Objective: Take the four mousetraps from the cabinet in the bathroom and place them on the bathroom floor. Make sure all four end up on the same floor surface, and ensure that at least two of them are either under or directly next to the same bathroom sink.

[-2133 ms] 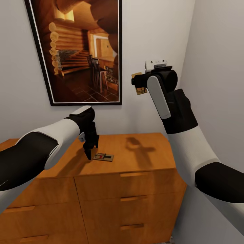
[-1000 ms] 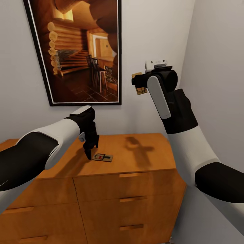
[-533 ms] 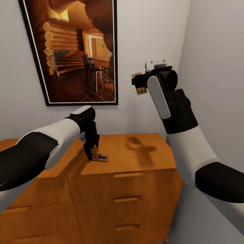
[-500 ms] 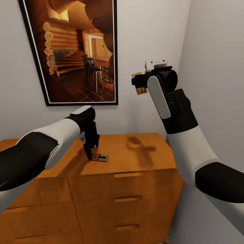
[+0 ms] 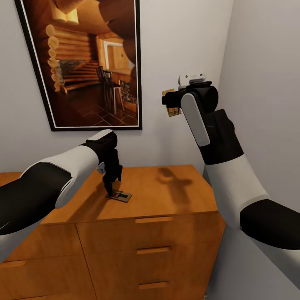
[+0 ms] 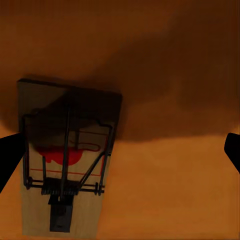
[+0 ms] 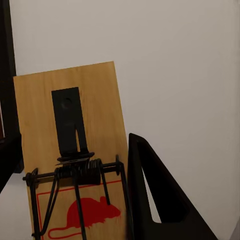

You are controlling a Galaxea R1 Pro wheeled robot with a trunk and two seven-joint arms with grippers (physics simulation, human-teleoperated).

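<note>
One mousetrap (image 5: pixel 121 196) lies flat on the orange-brown cabinet top (image 5: pixel 171 196). My left gripper (image 5: pixel 111 191) points down at its near end, open; in the left wrist view the mousetrap (image 6: pixel 67 160) lies just below, close to one finger (image 6: pixel 7 157), the other finger (image 6: pixel 233 150) far off over bare cabinet wood (image 6: pixel 175 190). My right gripper (image 5: pixel 169 104) is raised high near the back wall, shut on a second mousetrap (image 5: pixel 171 111). The right wrist view shows that mousetrap (image 7: pixel 70 145) upright against a dark finger (image 7: pixel 150 195). The floor and sink are out of view.
A dark-framed log-cabin picture (image 5: pixel 79 62) hangs on the back wall above the cabinet. The right wall (image 5: pixel 266 83) closes the corner beside the cabinet's right end. Drawer fronts with slim handles (image 5: pixel 150 250) face me below the top.
The whole picture has shifted left, so the camera has moved. My left gripper now stands over the trap's end instead of beside it. The right arm keeps its pose.
</note>
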